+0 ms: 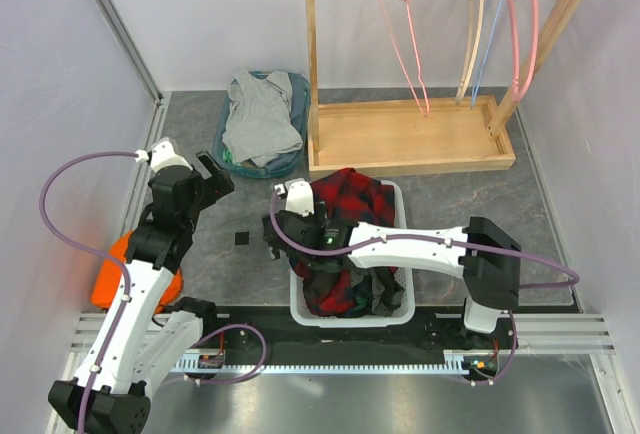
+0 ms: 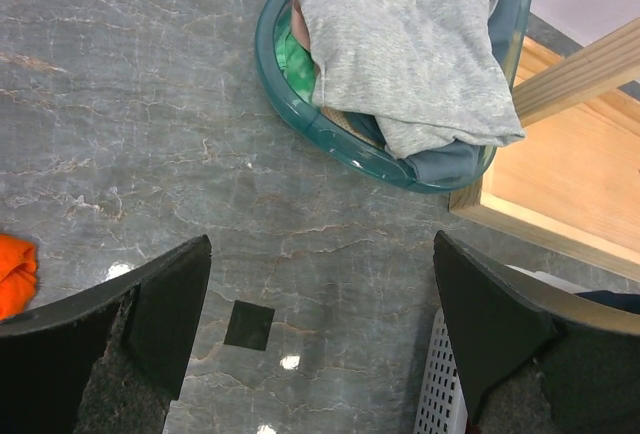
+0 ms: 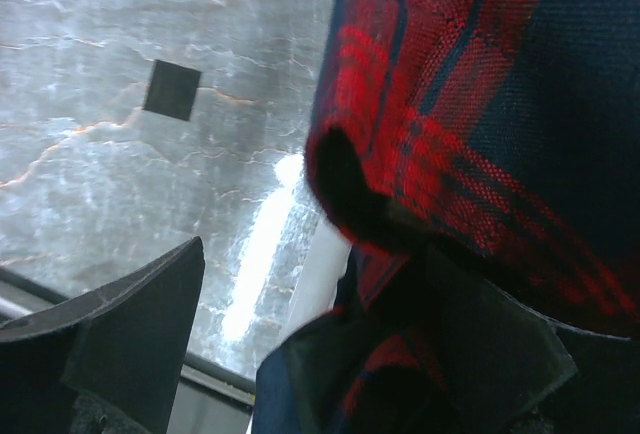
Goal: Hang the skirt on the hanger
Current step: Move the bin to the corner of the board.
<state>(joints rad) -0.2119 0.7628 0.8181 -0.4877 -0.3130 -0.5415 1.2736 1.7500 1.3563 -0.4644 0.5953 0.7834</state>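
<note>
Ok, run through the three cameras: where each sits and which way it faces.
Top external: above and behind the bases, looking down at the table; left arm, right arm and hanger rack show.
Left wrist: on the left arm, facing down at the teal basket; the open left gripper frames the bottom.
Right wrist: on the right arm, facing down, close on red plaid cloth; the open right gripper shows below.
Shared: all three show the black square on the table.

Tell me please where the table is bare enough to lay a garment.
Bare table lies around the black square, between the teal basket, the white basket and the left gripper. The wooden rack base is bare. Crowded: the white basket's left rim, where the right gripper hovers.
</note>
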